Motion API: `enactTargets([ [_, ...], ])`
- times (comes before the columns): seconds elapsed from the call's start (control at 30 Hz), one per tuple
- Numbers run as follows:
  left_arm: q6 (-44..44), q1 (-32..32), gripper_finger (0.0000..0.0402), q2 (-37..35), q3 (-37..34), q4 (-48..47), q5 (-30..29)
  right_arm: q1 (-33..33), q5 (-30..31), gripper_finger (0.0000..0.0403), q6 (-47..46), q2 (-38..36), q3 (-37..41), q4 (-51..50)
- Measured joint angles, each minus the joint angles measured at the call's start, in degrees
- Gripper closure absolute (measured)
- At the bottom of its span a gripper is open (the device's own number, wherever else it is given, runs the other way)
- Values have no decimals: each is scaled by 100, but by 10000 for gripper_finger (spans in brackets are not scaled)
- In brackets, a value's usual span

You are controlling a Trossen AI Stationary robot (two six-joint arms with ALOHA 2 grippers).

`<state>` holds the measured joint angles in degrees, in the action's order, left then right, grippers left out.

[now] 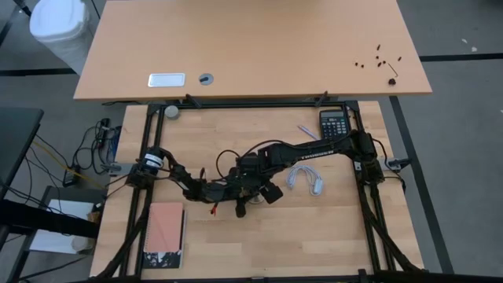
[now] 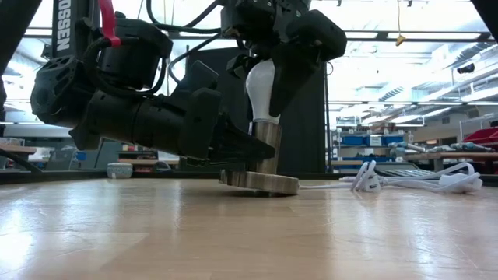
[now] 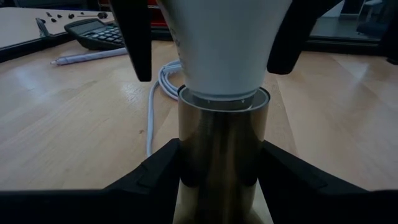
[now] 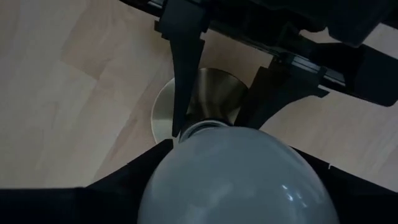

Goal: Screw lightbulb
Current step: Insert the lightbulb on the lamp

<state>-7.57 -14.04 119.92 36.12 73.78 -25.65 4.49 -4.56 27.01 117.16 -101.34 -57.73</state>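
Note:
The white lightbulb (image 2: 261,84) stands upright with its narrow end in the top of a brass-coloured socket tube (image 2: 268,144). The tube rises from a round disc base (image 2: 261,182) that lies flat on the table. My right gripper (image 2: 266,74) comes down from above and is shut on the bulb. My left gripper (image 2: 247,148) lies low over the table and is shut on the socket tube. The white cord (image 2: 405,180) runs off from the base to a bundle on the table. My left gripper pinches the socket tube (image 3: 221,149) between its two fingers (image 3: 158,171), about halfway up. The fingers come in level, close above the table, from the table's left. The socket stands upright, its disc base on the table. My right gripper pinches the bulb's globe (image 4: 230,177) between its two fingers (image 4: 134,171), one on either side. The fingers come from above, pointing down. The bulb stands upright with its narrow end (image 3: 221,87) in the socket's mouth.
A black calculator (image 1: 333,123) and a pen (image 1: 308,131) lie at the far right. The cord bundle (image 1: 306,179) lies right of the grippers. A red notebook (image 1: 165,228) lies at the near left. A second table (image 1: 251,47) stands beyond.

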Motion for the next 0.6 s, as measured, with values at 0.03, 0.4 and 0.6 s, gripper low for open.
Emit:
enactTargets([
  [0.03, -16, 0, 208, 0, 2, 0, 1, 0, 0, 140, -38, 0, 0, -10],
  [0.4, -26, -2, 208, 3, 2, -27, -90, 25, 27, 146, -580, -26, 210, 125],
  [0.6, -20, -2, 208, 4, 2, -31, -127, 61, 52, 144, -562, -26, 223, 227],
])
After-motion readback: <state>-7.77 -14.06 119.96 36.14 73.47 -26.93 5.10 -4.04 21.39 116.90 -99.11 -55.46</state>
